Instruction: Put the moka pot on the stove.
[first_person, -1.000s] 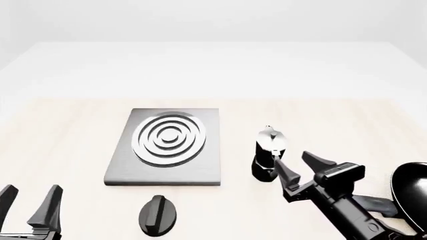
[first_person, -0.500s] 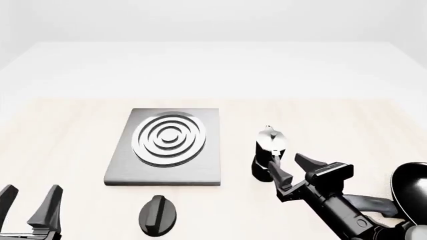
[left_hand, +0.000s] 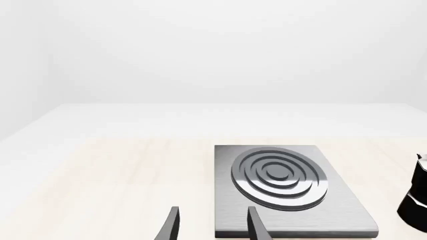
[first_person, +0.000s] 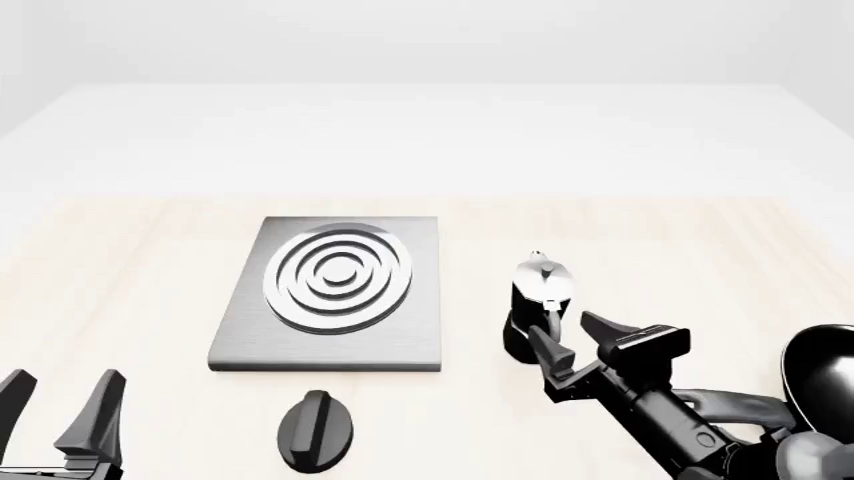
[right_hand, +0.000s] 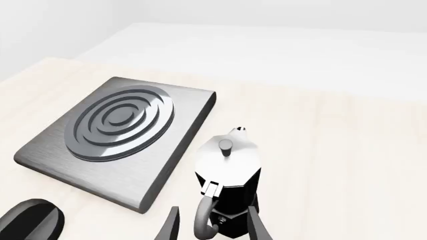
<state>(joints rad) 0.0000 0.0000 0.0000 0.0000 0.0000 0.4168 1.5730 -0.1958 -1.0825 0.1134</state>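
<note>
The moka pot (first_person: 538, 308) stands upright on the table, to the right of the stove (first_person: 334, 290) and apart from it. Black with a silver lid, it turns its handle toward my right gripper (first_person: 569, 334). That gripper is open, just in front of the pot. In the right wrist view the pot's (right_hand: 227, 187) handle lies between the fingertips of the right gripper (right_hand: 212, 226), and the stove (right_hand: 117, 134) lies beyond. My left gripper (first_person: 60, 392) stands open low at the front left, holding nothing. The left wrist view shows the left gripper (left_hand: 213, 224) before the stove (left_hand: 287, 186), with the pot (left_hand: 419, 197) at the frame's edge.
A black oval knob (first_person: 316, 428) lies in front of the stove, also seen as the knob (right_hand: 30, 225) in the right wrist view. A black frying pan (first_person: 821, 378) sits at the far right beside my right arm.
My right gripper has moved forward and left up to the moka pot, its open fingers now either side of the handle. The pot and the left arm have not moved.
</note>
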